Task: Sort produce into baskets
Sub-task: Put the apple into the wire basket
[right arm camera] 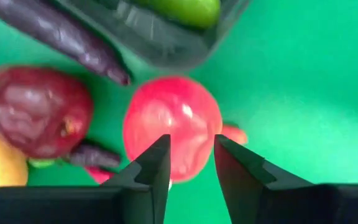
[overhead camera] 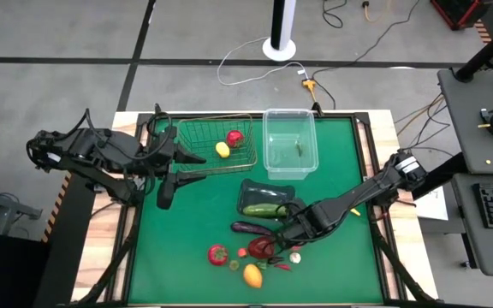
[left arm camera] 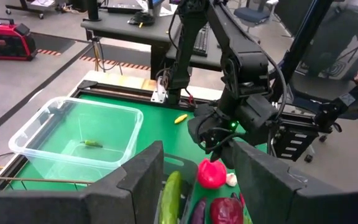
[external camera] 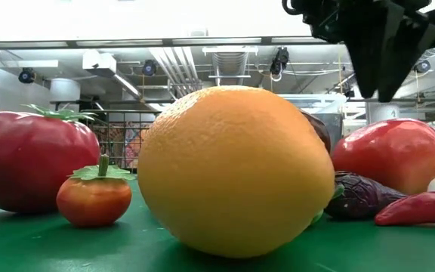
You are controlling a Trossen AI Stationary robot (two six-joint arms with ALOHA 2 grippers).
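Note:
My right gripper (overhead camera: pixel 282 238) hovers just above a bright red round fruit (right arm camera: pixel 173 127), pointing down, fingers a little apart and touching nothing. The low view shows it (external camera: pixel 384 53) above that fruit (external camera: pixel 391 155). Around the fruit on the mat lie a dark-red round one (right arm camera: pixel 33 112), a purple eggplant (overhead camera: pixel 251 228), a red tomato (overhead camera: pixel 218 254), an orange fruit (overhead camera: pixel 252 275) and white garlic (overhead camera: pixel 295 257). The wire basket (overhead camera: pixel 197 141) holds a lemon (overhead camera: pixel 222 150) and a red fruit (overhead camera: pixel 234 137). My left gripper (overhead camera: pixel 193 168) is open and empty beside the wire basket's near side.
The clear tub (overhead camera: pixel 268 141) at the far middle holds a small green chili (overhead camera: pixel 300 150). The dark tray (overhead camera: pixel 251 190) beside my right gripper holds a green cucumber (overhead camera: pixel 262 210). A small yellow piece (overhead camera: pixel 355 210) lies under the right arm. Bare green mat lies at the left and at the near right.

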